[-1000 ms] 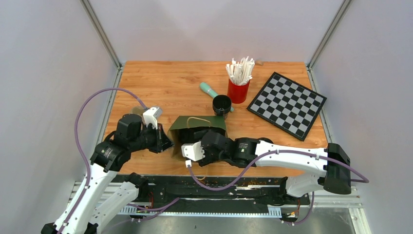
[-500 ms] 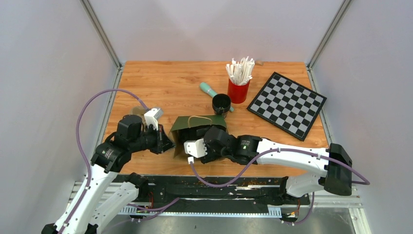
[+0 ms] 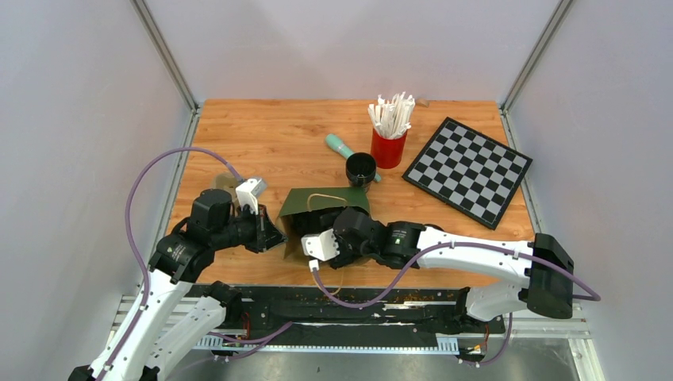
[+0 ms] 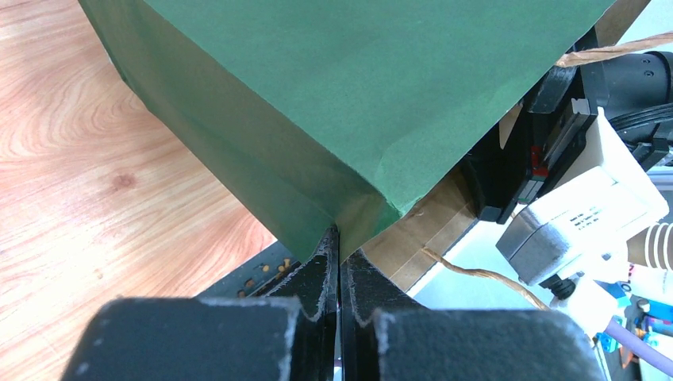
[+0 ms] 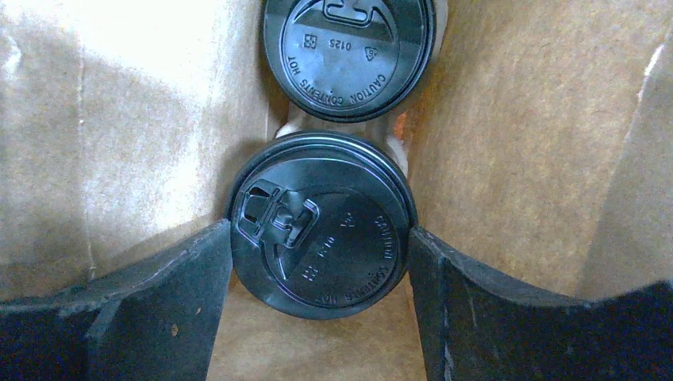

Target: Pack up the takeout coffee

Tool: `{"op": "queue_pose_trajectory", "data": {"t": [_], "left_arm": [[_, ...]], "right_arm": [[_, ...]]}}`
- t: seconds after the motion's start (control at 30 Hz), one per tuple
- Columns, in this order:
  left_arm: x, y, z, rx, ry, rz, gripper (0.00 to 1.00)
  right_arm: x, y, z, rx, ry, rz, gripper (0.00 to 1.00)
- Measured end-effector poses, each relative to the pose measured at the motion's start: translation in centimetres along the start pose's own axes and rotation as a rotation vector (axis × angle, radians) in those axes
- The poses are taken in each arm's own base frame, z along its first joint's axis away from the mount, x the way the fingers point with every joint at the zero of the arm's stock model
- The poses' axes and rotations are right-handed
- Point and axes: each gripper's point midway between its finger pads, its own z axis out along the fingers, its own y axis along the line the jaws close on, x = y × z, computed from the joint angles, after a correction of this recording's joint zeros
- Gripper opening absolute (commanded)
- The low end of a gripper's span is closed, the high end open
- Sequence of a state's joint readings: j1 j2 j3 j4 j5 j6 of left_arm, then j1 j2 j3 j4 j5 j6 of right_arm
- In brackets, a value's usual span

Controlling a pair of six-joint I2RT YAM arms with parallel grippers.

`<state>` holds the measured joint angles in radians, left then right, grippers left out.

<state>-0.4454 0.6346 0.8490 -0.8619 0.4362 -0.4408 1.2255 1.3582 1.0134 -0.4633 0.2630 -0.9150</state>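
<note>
2 lidded cups (image 5: pixel 349 51) in 1 green bag (image 3: pixel 321 200) (r tool (image 5: pixel 319 238) grips one).

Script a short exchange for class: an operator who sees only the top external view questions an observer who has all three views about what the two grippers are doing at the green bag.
Operator: The right gripper vanishes into the green bag. Is it holding anything?
Observer: Apparently yes. Its fingers sit against both sides of a black-lidded cup.
Operator: Anything else in there?
Observer: A second cup, also lidded, lies deeper in the bag.
Operator: And the left gripper?
</note>
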Motion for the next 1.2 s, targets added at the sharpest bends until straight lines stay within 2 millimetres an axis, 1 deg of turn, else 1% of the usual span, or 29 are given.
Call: {"op": "queue_pose_trajectory", "data": {"t": [0.4, 0.73, 0.97, 1.2], "left_arm": [[0.3, -0.3, 0.1, 0.020, 0.011, -0.006, 0.00], [-0.1, -0.4, 0.4, 0.031, 0.004, -0.002, 0.00], [-0.2, -0.6, 0.4, 0.041, 0.000, -0.008, 0.00], [-0.2, -0.8, 0.4, 0.050, -0.004, -0.017, 0.00]], "right_arm": [[0.3, -0.2, 0.5, 0.003, 0.014, -0.030, 0.69], [0.6, -0.3, 0.5, 0.007, 0.026, -0.043, 0.69], [1.5, -0.2, 0.7, 0.002, 0.044, -0.034, 0.69], [1.7, -0.3, 0.9, 0.001, 0.042, -0.027, 0.69]]}}
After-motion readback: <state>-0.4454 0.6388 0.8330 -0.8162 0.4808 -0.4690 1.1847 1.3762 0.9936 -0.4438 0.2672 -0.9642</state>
